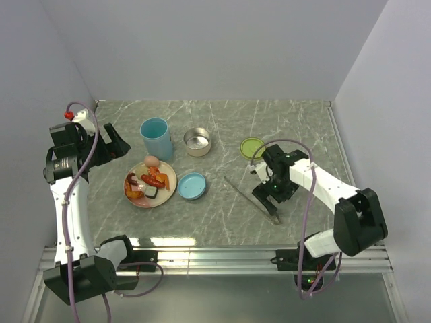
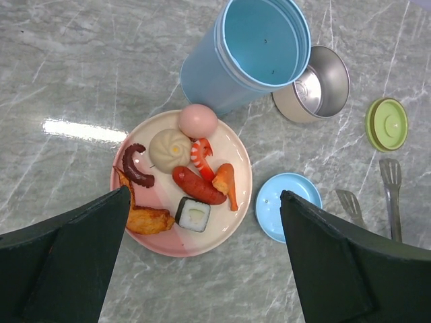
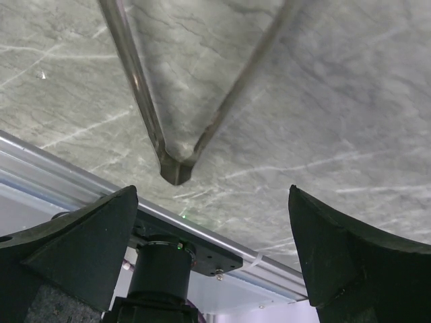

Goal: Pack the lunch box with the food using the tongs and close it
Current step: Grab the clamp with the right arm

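tongs point(image 3: 176, 168) lie at centre frame, joined end under the wide-open, empty right gripper point(image 3: 212, 215), which should lower squarely and straddle both legs before closing.

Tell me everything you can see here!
table: one, grey marble, under everything
plate: one, pink-and-cream, left of middle
food: about eight pieces, mixed colours, on plate
cup: one, light blue, behind plate
bowl: one, silver, right of cup
blue lid: one, right of plate
green lid: one, right of bowl
tongs: one, silver, flat at right
left pincer: one, black, open, left of cup
right pincer: one, black, open, over tongs
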